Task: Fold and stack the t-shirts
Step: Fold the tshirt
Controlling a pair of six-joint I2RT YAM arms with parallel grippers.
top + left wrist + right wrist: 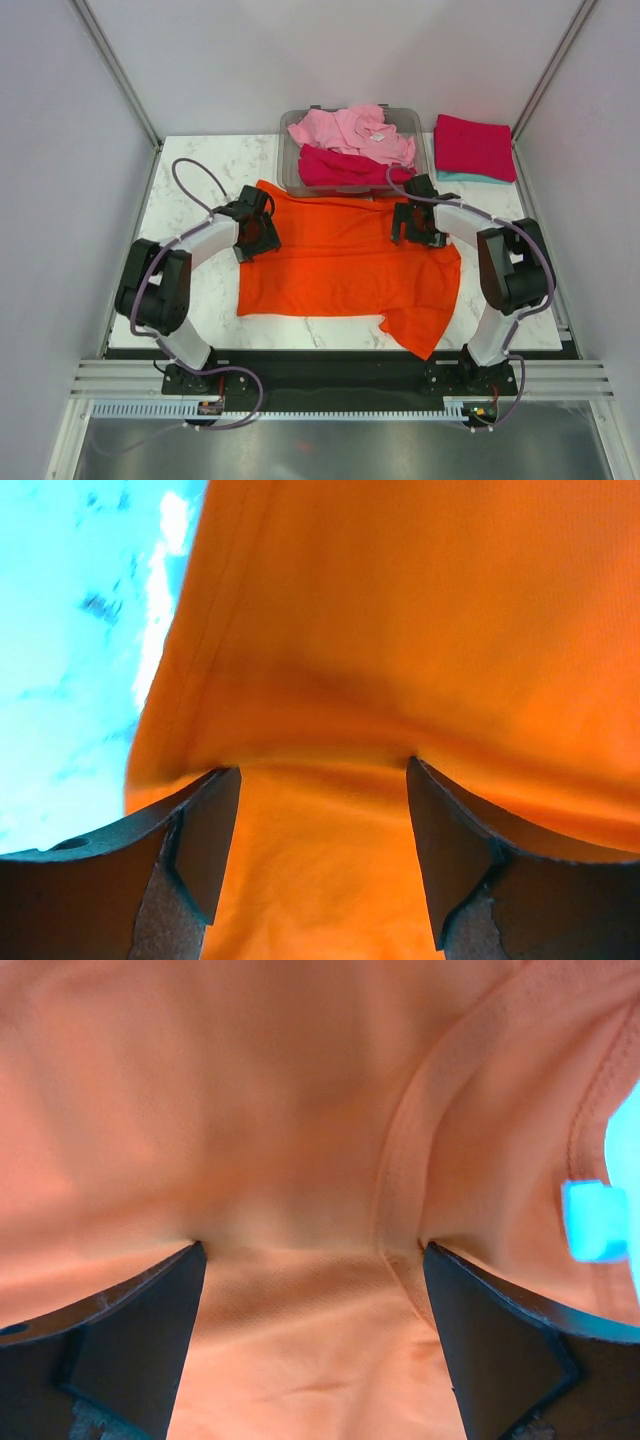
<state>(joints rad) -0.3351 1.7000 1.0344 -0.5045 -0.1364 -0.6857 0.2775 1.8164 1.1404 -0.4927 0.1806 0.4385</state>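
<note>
A bright orange t-shirt (345,262) lies spread across the middle of the table, and one corner hangs over the near edge. My left gripper (262,232) stands on its upper left part. The left wrist view shows that gripper (322,770) open, with both fingertips (215,820) pressed into the orange cloth (400,630) near its hem. My right gripper (410,228) is on the upper right part. In the right wrist view it (312,1245) is open wide, its tips on the cloth (200,1090) beside a seam (400,1160). Neither has cloth pinched.
A grey see-through bin (293,160) at the back holds a light pink shirt (350,130) and a crimson one (345,168). At the back right a folded crimson shirt (475,145) lies on a folded teal one (470,179). Walls enclose the table on three sides.
</note>
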